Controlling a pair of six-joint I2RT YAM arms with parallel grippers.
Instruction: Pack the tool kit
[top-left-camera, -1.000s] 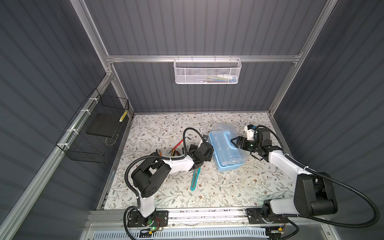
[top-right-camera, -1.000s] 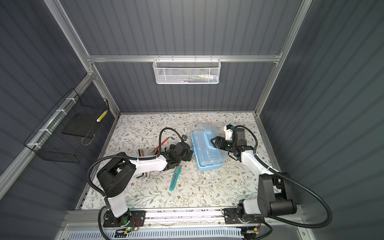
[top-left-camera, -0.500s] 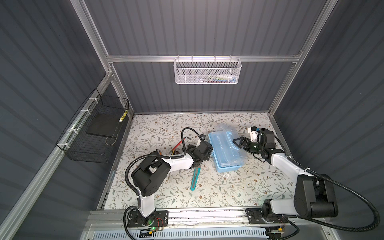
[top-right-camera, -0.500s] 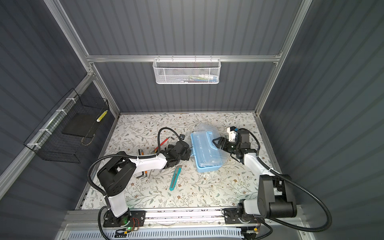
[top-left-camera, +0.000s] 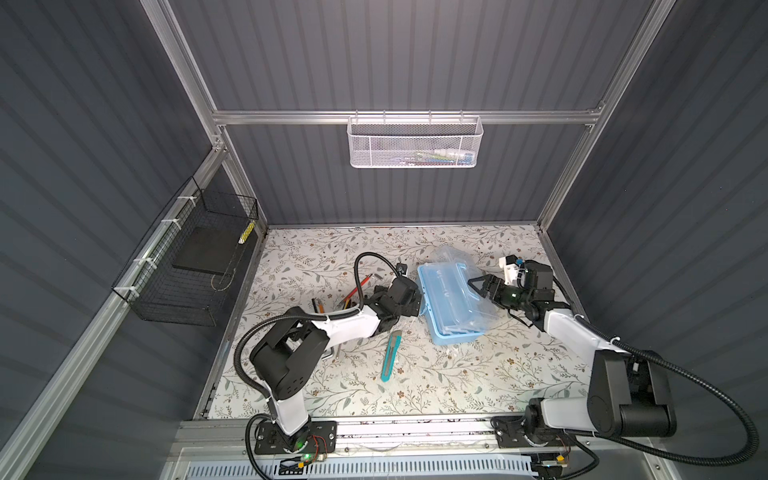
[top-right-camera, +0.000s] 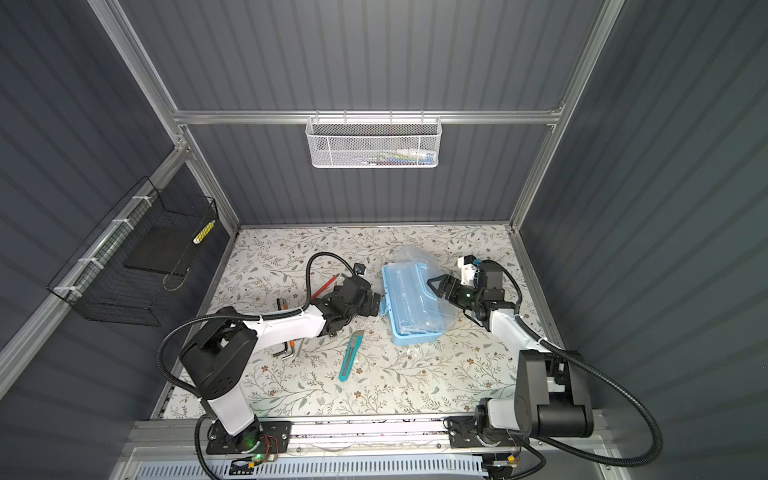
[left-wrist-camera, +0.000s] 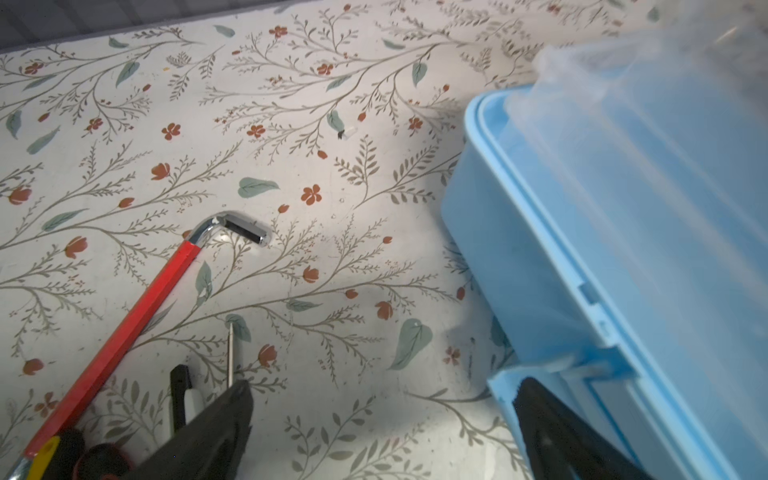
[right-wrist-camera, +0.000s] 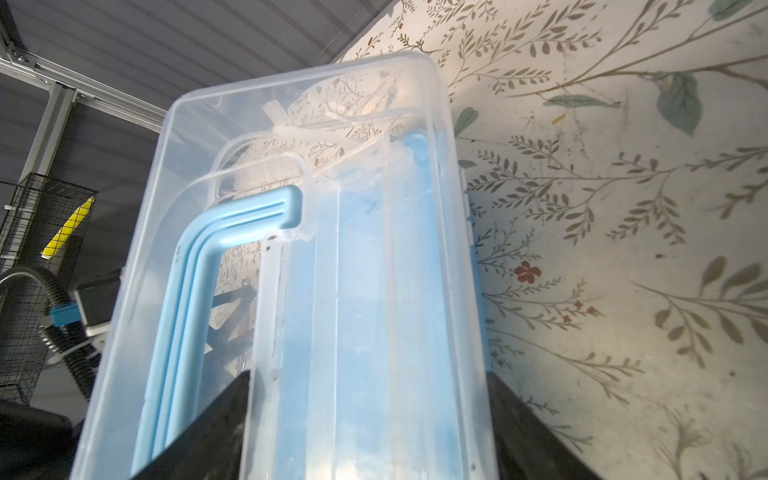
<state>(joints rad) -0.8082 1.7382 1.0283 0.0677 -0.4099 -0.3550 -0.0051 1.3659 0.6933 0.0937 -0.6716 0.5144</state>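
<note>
1. Left arm (top-left-camera: 349, 326) lies stretched low over the surface (top-left-camera: 415, 395). Its jaws are spread wide with nothing in them, and one tip is right at the blue latch side of the tool kit (top-left-camera: 457, 334) (left-wrist-camera: 519, 270).
2. Right arm (top-left-camera: 573, 332) comes in low from the opposite side, jaws clamped across the clear lid (right-wrist-camera: 374, 291), which looks tipped up. So the kit sits between the two sets of jaws.
3. Hard to see:
   - The kit's insides are just haze through the lid.
   - The red hex key (left-wrist-camera: 124, 332) beside the left jaws runs out of frame.
   - The other tools behind them are half buried under that arm.
</note>
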